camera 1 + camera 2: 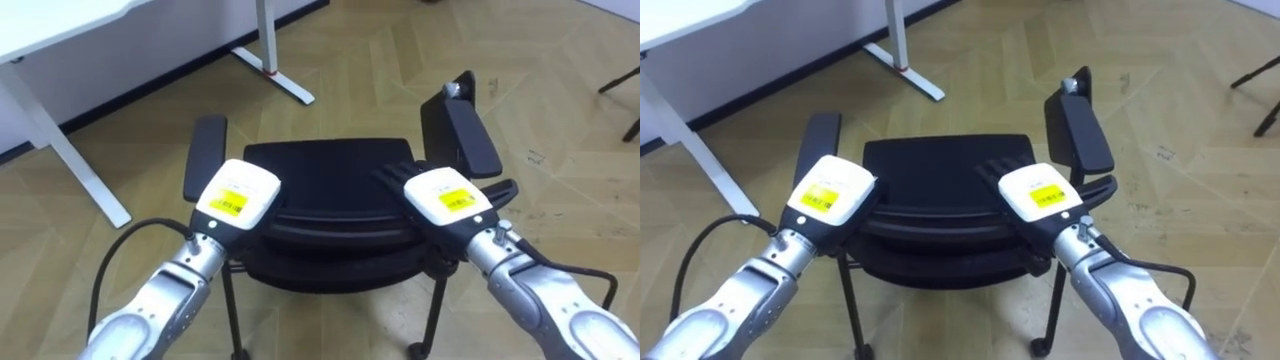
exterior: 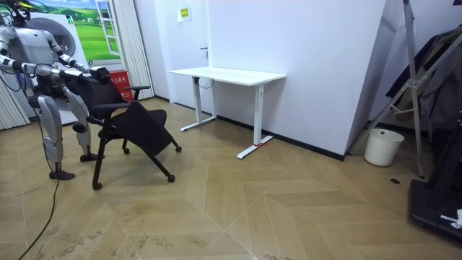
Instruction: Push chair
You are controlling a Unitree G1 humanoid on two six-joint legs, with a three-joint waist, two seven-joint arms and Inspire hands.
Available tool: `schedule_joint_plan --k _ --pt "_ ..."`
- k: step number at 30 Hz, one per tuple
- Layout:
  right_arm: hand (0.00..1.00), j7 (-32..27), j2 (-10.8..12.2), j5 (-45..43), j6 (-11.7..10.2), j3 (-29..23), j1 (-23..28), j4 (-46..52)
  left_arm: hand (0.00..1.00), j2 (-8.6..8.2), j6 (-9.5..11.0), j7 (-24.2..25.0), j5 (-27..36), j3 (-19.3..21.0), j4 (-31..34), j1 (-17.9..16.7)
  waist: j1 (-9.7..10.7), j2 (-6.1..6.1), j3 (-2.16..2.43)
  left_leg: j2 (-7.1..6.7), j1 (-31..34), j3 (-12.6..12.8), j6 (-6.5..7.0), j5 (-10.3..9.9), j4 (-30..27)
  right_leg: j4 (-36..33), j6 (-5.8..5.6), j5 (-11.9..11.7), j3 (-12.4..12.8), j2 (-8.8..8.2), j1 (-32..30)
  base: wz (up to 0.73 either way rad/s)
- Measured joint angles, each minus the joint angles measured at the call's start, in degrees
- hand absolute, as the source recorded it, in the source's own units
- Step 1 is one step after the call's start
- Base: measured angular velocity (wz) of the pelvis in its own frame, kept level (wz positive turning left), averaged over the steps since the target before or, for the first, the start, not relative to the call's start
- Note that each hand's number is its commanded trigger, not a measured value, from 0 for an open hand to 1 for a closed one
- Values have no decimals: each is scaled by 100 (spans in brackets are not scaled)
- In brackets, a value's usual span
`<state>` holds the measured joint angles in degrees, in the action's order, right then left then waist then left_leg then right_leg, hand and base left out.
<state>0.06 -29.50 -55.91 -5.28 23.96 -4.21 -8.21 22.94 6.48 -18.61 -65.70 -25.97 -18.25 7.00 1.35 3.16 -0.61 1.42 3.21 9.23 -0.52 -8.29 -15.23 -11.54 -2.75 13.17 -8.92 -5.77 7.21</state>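
**Item 1: chair** (image 1: 330,165). Black office chair on castored legs. It stands on the floor directly in front of the robot, at the centre of the eye views and on the room view's left. The top of the backrest (image 1: 330,222) is nearest the robot, with the seat beyond it.
- 2 padded armrests: the left armrest (image 1: 205,152) lies straight, and the right armrest (image 1: 470,135) is angled outward to the right.
- The chair is well apart from the desk, which lies far and left of it.

**Item 2: left hand** (image 1: 237,198). Set on the left part of the backrest's top edge, with the back of the hand facing up. It is closed, not spread; whether it is clamped on the edge cannot be told.

**Item 3: right hand** (image 1: 450,200). Set on the right part of the same edge, near the right armrest. Its fingers (image 1: 393,180) lie straight and slightly apart, flat on the backrest and curled round nothing.

**Item 4: robot stance.** In the room view it stands upright behind the chair, at the picture's left edge. Both arms reach forward to the backrest.

**Item 5: desk** (image 2: 227,74). White top on white legs, set against the white wall (image 2: 317,65). One flat foot (image 1: 275,75) shows far and left of the chair.

**Item 6: floor** (image 2: 289,209). Light wood parquet in a herringbone pattern.

**Item 7: bucket** (image 2: 382,146). White, on the floor by the wall, on the room view's right and well apart from the chair.
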Motion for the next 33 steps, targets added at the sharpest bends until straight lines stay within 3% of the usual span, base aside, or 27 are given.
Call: schedule_joint_plan --k 7,14,20,28,33 --pt "100 -275 52 42 83 -21 58 -208 100 -3 -19 11 62 -206 38 -2 -32 -59 24 -11 12 -97 2 -1 -19 2 0 0 -114 1 9 7" --pt "100 -815 28 -99 -107 13 108 -403 100 31 30 -12 155 -215 31 -15 -26 -109 22 -8 19 -145 1 -1 -35 6 0 0 -155 13 28 2" --pt "100 -883 28 -130 -127 16 106 -435 100 33 26 -12 155 -217 30 -15 -28 -108 22 -8 19 -147 1 -1 -34 8 0 0 -155 13 28 0" --pt "100 -879 28 -193 -179 16 118 -437 100 66 18 -80 144 -216 30 -56 -2 -58 33 -19 -9 -173 -2 1 -13 93 0 0 -182 16 102 1" --pt "100 -839 75 -188 -219 18 117 -508 100 77 16 -91 100 -217 14 -67 -30 34 15 -18 -97 -163 -3 1 -1 100 0 1 -115 19 184 -1"
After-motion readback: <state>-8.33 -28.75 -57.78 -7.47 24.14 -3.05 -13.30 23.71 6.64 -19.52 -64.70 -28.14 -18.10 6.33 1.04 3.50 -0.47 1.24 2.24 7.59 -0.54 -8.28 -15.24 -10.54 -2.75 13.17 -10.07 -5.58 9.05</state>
